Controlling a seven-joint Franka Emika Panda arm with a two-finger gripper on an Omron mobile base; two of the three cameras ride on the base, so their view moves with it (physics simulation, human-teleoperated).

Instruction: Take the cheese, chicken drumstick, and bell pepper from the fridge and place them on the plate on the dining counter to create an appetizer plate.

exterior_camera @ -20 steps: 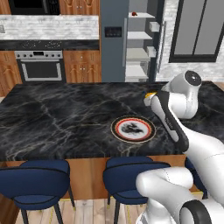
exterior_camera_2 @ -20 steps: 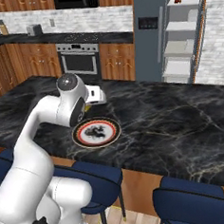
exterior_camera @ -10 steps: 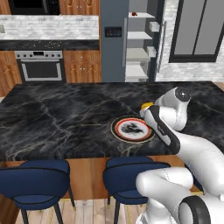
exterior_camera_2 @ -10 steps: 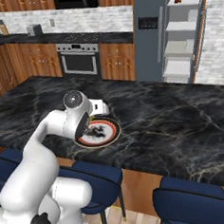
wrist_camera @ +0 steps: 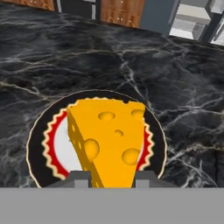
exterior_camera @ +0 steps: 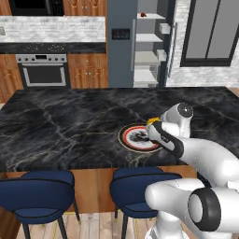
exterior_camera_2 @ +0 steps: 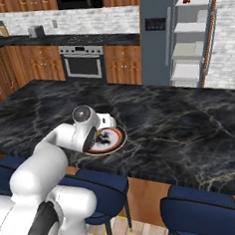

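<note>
At twelve o'clock you face wooden cabinets around a steel oven under a pale stone backsplash, a dark-framed window at two o'clock, and blue stools on a light wood floor at six.

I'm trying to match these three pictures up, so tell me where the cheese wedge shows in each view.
Left base view: the cheese peeks out yellow at the plate's right edge, beside the arm.
Right base view: I can't make it out; the arm covers that side of the plate.
Hand view: cheese centre frame, over the plate.
Shared landmark: the red-rimmed plate.
</note>
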